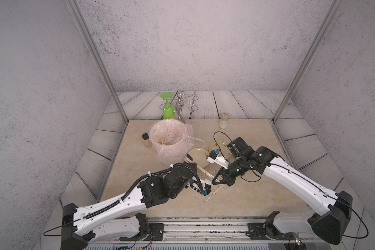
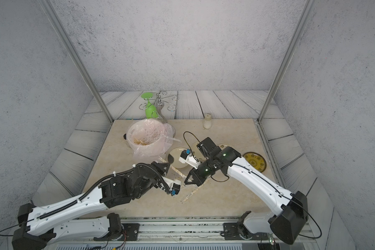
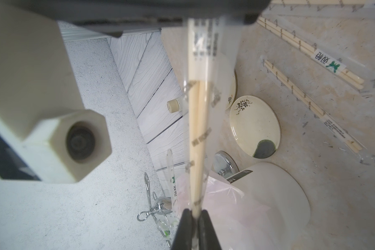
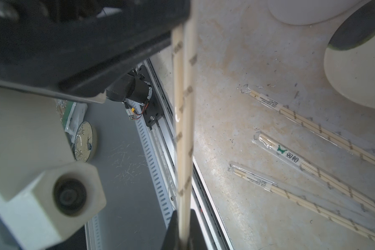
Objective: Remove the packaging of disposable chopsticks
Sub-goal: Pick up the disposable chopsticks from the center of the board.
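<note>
- Two pincers hold one wrapped pair of chopsticks (image 3: 198,129) between them, one pincer at each end.
- The left pincer (image 3: 194,217) is clenched on one end. Its two black fingers (image 3: 185,229) squeeze the chopsticks tight.
- The right pincer (image 4: 183,217) is clenched on the other end of the same pair.
- A clear sleeve (image 3: 214,43) with black print is around the chopsticks. It is not off yet.
- The pair is up off the table (image 1: 247,194). It is near the middle, a bit toward 6 o'clock, with 12 o'clock at the far wall.
- Three more wrapped pairs (image 4: 288,154) lie flat on the table, near the pincers.
- A white bin (image 1: 153,138) with a pink bag (image 1: 187,134) in it stands at 11 o'clock from the pincers. Thin tan bits lie inside.
- Two pale plates sit side by side at 1 o'clock from the pincers: one (image 1: 198,157) close by and one (image 1: 220,146) a bit farther.
- A dark yellow plate (image 2: 254,161) sits at 3 o'clock, near the table's edge. It shows in a top view, past the right arm.
- A small jar (image 1: 146,140) with a black lid stands just beside the bin, at the bin's 9 o'clock.
- A little pale bottle (image 1: 223,121) stands at 1 o'clock, by the far edge of the table.
- A green cup (image 1: 168,111) hangs upside down on a wire rack (image 1: 180,104), at 12 o'clock from the bin.
</note>
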Available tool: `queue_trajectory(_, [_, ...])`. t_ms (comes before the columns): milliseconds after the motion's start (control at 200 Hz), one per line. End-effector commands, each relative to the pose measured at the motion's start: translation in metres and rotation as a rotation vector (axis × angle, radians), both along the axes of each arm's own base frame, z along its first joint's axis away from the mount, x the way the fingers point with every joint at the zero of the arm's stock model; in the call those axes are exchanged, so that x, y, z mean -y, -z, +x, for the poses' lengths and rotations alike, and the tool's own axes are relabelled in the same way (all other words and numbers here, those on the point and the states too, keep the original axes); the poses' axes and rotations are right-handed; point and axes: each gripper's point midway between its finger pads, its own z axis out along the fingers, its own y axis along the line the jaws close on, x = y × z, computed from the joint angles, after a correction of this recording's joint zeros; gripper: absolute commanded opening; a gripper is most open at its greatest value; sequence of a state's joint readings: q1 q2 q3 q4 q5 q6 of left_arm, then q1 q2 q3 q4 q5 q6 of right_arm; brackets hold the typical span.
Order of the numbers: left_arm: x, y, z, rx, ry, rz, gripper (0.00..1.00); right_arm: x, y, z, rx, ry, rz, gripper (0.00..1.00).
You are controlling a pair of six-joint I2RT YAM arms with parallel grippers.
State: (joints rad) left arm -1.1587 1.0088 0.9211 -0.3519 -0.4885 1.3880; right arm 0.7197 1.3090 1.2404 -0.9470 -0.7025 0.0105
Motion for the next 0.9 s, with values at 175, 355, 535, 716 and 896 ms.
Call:
queue_trajectory(175, [-0.016, -0.109, 0.015, -0.21, -0.335, -0.742, 0.66, 0.021, -0.018, 0.032, 0.191, 0.212, -0.044, 0.0])
queue_trajectory(355, [-0.026, -0.132, -0.008, -0.691, -0.333, -1.151, 0.66, 0.032, -0.043, 0.048, 0.33, 0.32, 0.02, 0.0])
queue_trajectory(535, [-0.022, -0.153, -0.016, -1.016, -0.264, -1.394, 0.65, 0.034, -0.071, 0.049, 0.448, 0.345, 0.14, 0.0])
queue_trajectory(716, [0.005, -0.183, -0.035, -1.293, -0.058, -1.463, 0.6, 0.017, -0.103, 0.02, 0.487, 0.187, 0.371, 0.0])
queue_trajectory(896, [0.016, -0.209, -0.048, -1.442, 0.099, -1.485, 0.55, 0.009, -0.124, -0.011, 0.483, 0.038, 0.543, 0.0])
